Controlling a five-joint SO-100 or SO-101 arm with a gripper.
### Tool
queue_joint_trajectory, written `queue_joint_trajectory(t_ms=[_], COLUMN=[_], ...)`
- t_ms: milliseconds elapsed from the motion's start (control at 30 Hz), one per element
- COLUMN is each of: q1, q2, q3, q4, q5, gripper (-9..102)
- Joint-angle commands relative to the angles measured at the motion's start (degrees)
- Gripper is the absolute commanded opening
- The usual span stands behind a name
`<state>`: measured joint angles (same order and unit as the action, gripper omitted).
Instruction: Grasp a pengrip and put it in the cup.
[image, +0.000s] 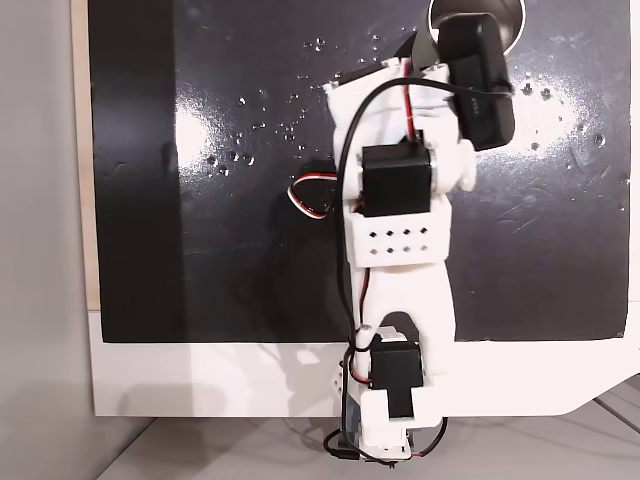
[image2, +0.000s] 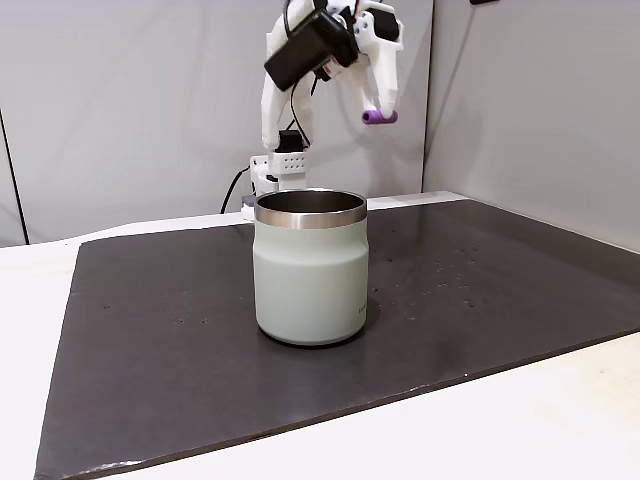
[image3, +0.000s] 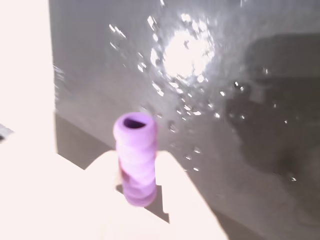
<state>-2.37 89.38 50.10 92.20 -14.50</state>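
Observation:
The light-purple ribbed pengrip stands between my white fingers in the wrist view, its hollow end up. In a fixed view from the side, my gripper is shut on the pengrip high in the air, above and behind the cup, a little to its right. The cup is a grey-green steel mug standing upright on the black mat. From above, my arm reaches to the mat's far edge, where the wrist camera covers most of the cup.
White water droplets speckle the black mat, also seen below the pengrip as droplets. The mat lies on a white table. Grey wall panels stand behind and to the right.

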Motion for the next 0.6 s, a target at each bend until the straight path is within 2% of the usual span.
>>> queue_joint_trajectory(t_ms=[0, 200, 433, 567], q1=[4.1, 8.6, 11.8, 13.7], q2=[-4.7, -16.8, -25.8, -29.0], q3=[-15.7, -34.5, -47.1, -49.0], q4=[5.1, 9.8, 9.6, 6.9], q5=[-0.4, -1.6, -1.5, -0.8], gripper=[0, 0, 0, 0])
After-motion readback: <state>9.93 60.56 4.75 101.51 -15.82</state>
